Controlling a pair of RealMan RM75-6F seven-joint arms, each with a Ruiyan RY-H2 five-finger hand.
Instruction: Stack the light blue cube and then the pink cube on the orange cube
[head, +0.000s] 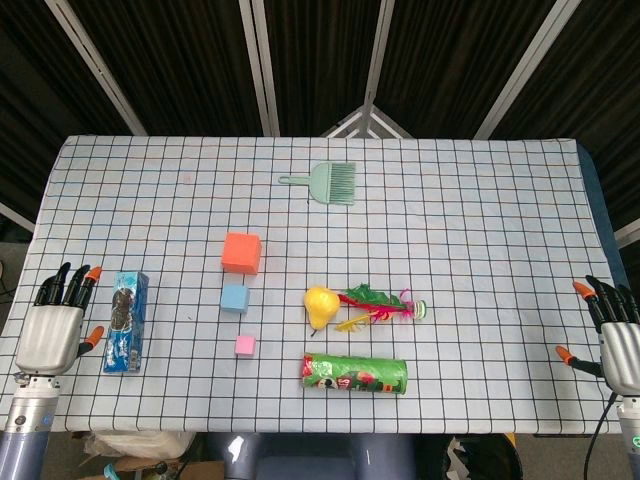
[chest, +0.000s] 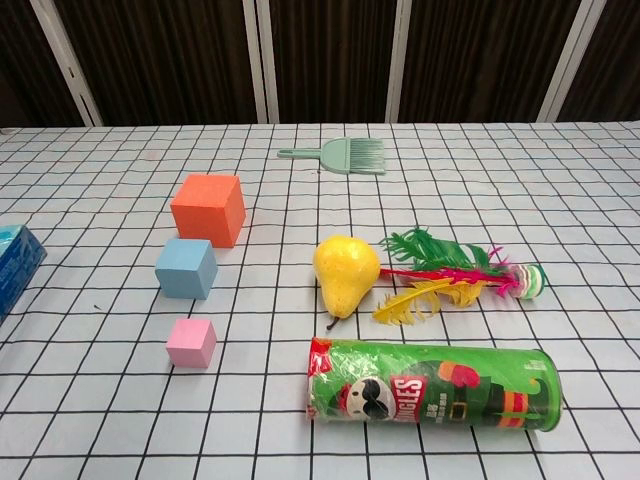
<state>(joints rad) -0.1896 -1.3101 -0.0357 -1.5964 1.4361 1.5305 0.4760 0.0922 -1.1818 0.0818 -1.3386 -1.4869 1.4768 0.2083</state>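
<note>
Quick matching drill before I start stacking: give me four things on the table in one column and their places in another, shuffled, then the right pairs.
1. orange cube
2. pink cube
3. green brush
4. pear

A. nearest the robot in the cube row
B. far side of the table, alone
C. beside the feathered shuttlecock
D. farthest in the cube row, beyond the light blue cube

Pairs: 1-D, 2-A, 3-B, 4-C

Bright, even overhead light on the bench (head: 480, 250) — shadows soft and short, tucked close under objs. Mild sheen on the green can (chest: 430, 385) in chest view. Both views sharp; bg behind is dark. Slight wide-angle bend at head view edges.
</note>
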